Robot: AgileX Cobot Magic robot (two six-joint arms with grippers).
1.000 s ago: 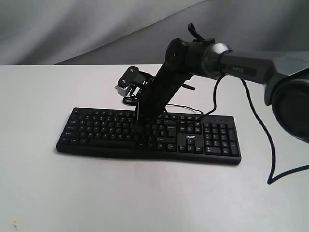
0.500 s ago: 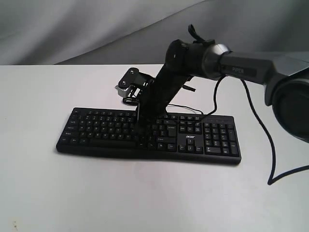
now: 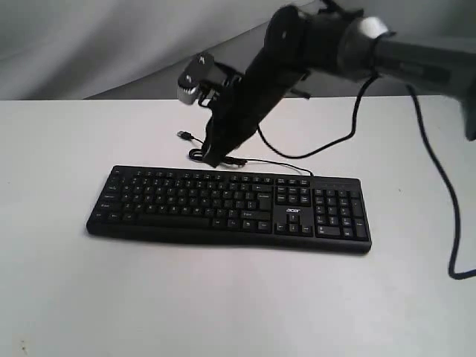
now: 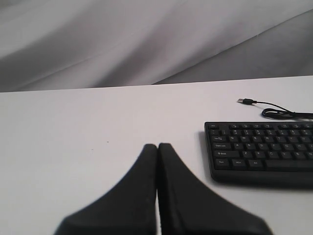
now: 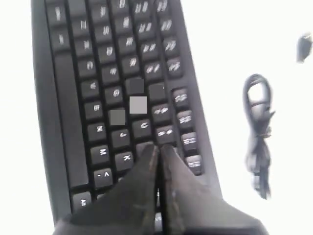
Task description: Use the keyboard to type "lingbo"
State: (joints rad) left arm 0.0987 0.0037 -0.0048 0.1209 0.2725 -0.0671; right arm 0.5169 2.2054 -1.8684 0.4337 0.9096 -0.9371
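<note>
Table (image 3: 223, 297): white, flat; carries the keyboard and its cable.
Keyboard (image 3: 223, 204): black, full-size with number pad, lying flat near the table's middle, long side toward the exterior camera.
Right arm (image 3: 256, 93): black, reaches in from the right and slopes down toward the keyboard's rear edge.
Cable (image 3: 277, 159): thin, black, looped behind the keyboard, plug end loose on the table.
Right gripper (image 5: 157, 149): fingers pressed together, nothing held; tips raised clear of the keys, whose legends are blurred.
Left gripper (image 4: 157, 147): fingers closed together, empty; left of the keyboard, apart from it.
</note>
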